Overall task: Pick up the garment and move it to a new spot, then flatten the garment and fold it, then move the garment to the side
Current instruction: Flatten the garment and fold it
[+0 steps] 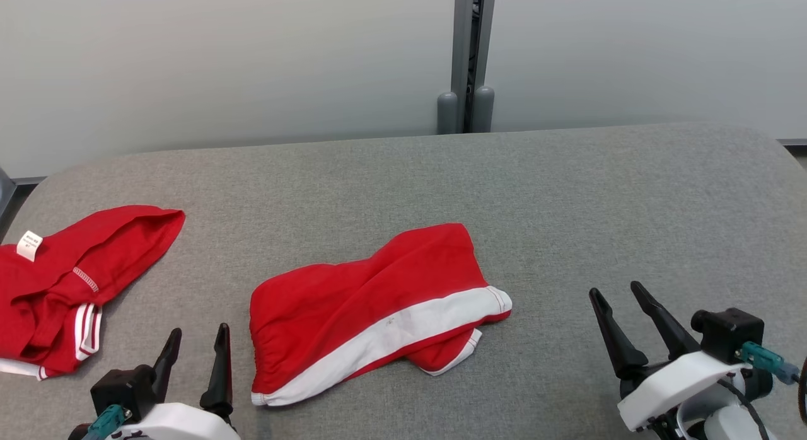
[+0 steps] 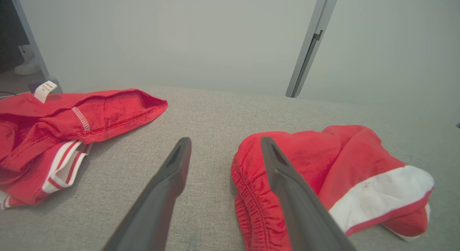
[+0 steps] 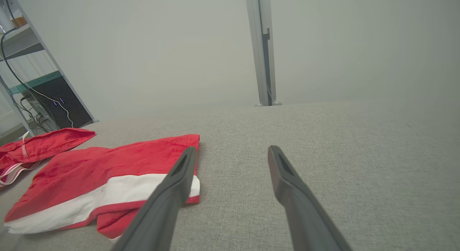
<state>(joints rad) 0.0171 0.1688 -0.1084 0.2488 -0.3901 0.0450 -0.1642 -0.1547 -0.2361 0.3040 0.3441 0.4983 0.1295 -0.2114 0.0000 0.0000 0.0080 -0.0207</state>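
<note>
A red garment (image 1: 353, 295) with a broad white band, a pair of shorts, lies crumpled in the middle of the grey padded table (image 1: 567, 200). My left gripper (image 1: 198, 330) hovers open near the table's front edge, just left of the garment's gathered waistband (image 2: 251, 193). In the left wrist view the left gripper (image 2: 225, 139) has nothing between its fingers, and its right finger overlaps the garment (image 2: 330, 150). My right gripper (image 1: 615, 289) stands open at the front right, apart from the cloth. In the right wrist view the right gripper (image 3: 233, 148) points past the garment (image 3: 90, 168), over bare table.
A second red garment (image 1: 75, 270) with a white tag and striped trim lies bunched at the table's left edge, also seen as a red heap (image 2: 72, 118) in the left wrist view. Pale wall panels and a grey post (image 1: 470, 55) stand behind the table. Shelving with cables (image 3: 32, 96) is off left.
</note>
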